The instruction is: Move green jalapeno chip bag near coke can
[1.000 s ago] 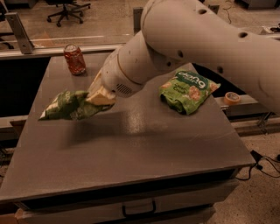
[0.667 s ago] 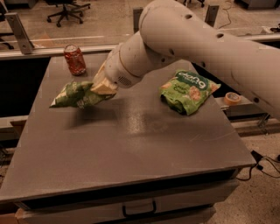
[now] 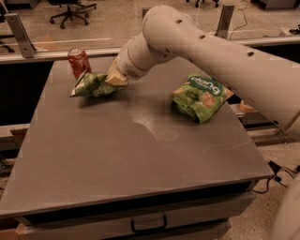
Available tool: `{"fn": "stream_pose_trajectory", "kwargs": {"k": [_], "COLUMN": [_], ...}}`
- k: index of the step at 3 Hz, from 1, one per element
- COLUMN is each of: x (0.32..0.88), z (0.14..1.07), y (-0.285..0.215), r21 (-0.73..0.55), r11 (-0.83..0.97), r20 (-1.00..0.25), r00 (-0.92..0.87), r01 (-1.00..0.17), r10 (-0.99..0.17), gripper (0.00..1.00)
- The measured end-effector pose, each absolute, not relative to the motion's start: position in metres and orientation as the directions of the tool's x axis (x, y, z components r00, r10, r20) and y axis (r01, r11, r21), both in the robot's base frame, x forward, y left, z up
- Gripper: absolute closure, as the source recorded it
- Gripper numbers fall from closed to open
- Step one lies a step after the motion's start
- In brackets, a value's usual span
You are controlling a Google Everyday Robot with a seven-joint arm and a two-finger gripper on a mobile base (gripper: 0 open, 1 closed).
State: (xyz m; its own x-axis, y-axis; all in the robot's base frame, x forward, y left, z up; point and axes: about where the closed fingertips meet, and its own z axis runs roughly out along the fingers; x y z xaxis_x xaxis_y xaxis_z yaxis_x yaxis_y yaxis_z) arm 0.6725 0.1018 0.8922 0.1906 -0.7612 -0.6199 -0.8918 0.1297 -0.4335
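The green jalapeno chip bag (image 3: 90, 85) is a dark-green bag with white markings, held crumpled at its right end. My gripper (image 3: 115, 79) is shut on that end and holds the bag low over the table's far left part. The coke can (image 3: 78, 62), red with a silver top, stands upright at the far left edge, just behind the bag's left end. Whether the bag touches the can or the table cannot be told. My white arm reaches in from the right.
A bright-green bag with orange-red pictures (image 3: 201, 96) lies on the right side of the grey table (image 3: 140, 154). A drawer handle (image 3: 149, 225) shows under the front edge. Rails and an office chair (image 3: 70, 9) stand behind.
My gripper has carried the chip bag away toward the far left, from the left middle of the table to just in front of the coke can.
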Motion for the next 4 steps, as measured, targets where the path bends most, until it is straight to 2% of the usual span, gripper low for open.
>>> {"fn": "stream_pose_trajectory", "kwargs": {"k": [2, 4], "x": [0.745, 0.78], "z": [0.88, 0.882], "y": [0.087, 0.092], "r21": [-0.473, -0.49], "r11": [0.229, 0.249], "r20": [-0.608, -0.616], "r00": [0.128, 0.129], "r01": [-0.851, -0.835], "r10": [-0.783, -0.778], "gripper": [1.0, 1.0]}}
